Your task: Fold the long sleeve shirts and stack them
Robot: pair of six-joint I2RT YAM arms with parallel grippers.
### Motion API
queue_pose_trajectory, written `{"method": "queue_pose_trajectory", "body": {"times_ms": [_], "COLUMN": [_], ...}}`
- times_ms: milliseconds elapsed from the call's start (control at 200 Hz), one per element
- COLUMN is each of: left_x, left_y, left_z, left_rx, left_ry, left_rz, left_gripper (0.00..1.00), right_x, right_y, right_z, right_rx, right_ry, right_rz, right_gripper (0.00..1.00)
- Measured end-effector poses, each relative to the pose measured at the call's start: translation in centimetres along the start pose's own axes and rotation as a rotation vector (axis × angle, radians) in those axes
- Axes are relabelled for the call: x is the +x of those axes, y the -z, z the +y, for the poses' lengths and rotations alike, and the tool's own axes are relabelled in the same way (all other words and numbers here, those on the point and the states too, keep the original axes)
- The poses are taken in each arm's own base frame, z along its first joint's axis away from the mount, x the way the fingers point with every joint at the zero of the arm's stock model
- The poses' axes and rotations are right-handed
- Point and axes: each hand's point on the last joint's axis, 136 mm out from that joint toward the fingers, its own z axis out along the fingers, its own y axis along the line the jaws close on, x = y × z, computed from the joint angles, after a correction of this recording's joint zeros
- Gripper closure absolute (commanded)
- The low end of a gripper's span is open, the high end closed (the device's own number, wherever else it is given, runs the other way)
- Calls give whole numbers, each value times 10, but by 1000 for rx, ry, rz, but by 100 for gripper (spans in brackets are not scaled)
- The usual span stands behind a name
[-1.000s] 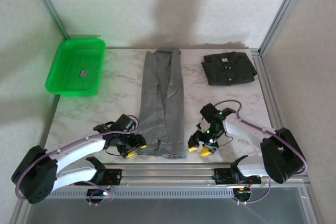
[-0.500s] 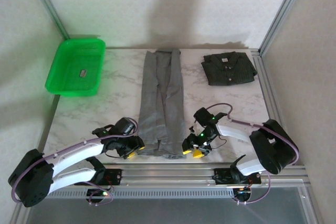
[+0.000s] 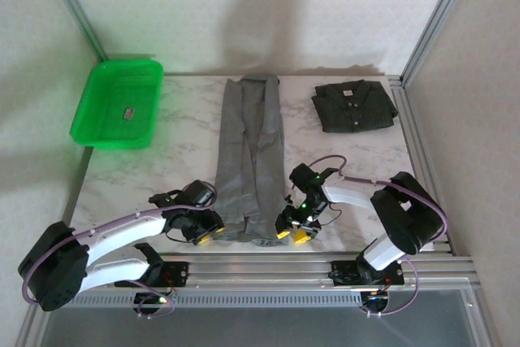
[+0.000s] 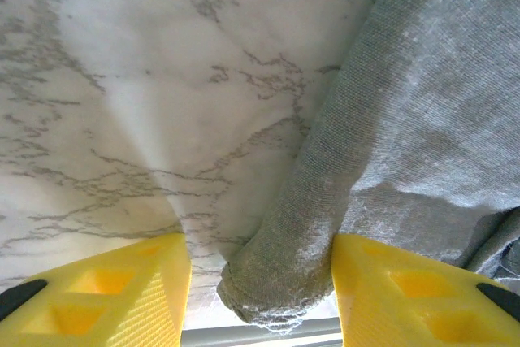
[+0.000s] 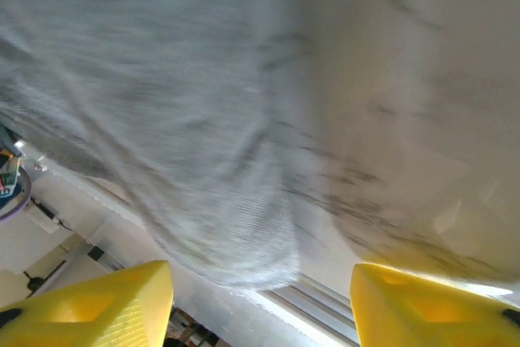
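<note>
A white marble-patterned table (image 3: pixel 183 160) stands in a pale-walled booth, with slanted metal posts (image 3: pixel 435 18) at the far corners and a ribbed metal rail (image 3: pixel 268 266) along the near edge.

The grey shirt (image 3: pixel 250 152) lies down the middle as a long narrow strip, from the far edge to just short of the rail. The charcoal shirt (image 3: pixel 354 106) sits folded, collar up, in the far right corner, well apart from it. A green tray (image 3: pixel 118 103) rests at the far left, with something small and dark inside that I can't make out.

Bare marble lies open on both sides of the grey strip. Both arms crowd its near end. The left gripper (image 3: pixel 210 232) straddles the near left corner, its yellow fingers (image 4: pixel 122 294) spread, the rolled cloth edge between them with a gap on the left side, nothing pinched. The right gripper (image 3: pixel 292 235) stands spread wide at the near right corner, the hem between its fingers (image 5: pixel 97 302).

The right wrist view is blurred, so the cloth there is hard to read, and from above the arms hide the shirt's near corners.
</note>
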Motion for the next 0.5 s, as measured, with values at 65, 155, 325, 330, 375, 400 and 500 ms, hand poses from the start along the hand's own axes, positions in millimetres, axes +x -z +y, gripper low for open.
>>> {"method": "queue_pose_trajectory", "body": {"times_ms": [65, 155, 325, 330, 375, 400, 500], "left_x": [0, 0, 2, 2, 3, 3, 2], "left_y": [0, 0, -3, -3, -4, -3, 3], "left_z": [-2, -3, -12, -13, -22, -28, -49], "left_rx": [-5, -9, 15, 19, 50, 67, 134], "left_ry": [-2, -4, -19, -20, -33, -40, -60], "left_rz": [2, 5, 14, 16, 25, 27, 23], "left_gripper": [53, 54, 58, 58, 60, 61, 63], "right_x": [-3, -7, -7, -7, -7, -7, -6], "right_y": [1, 5, 2, 2, 0, 0, -2], "right_z": [11, 24, 25, 25, 23, 22, 20], "right_rx": [-15, -37, -36, -35, -31, -30, -24], "right_ry": [38, 76, 87, 88, 82, 80, 75], "right_rz": [-6, -18, -12, -11, -5, -2, 5], "right_gripper": [40, 41, 42, 42, 43, 43, 43]}}
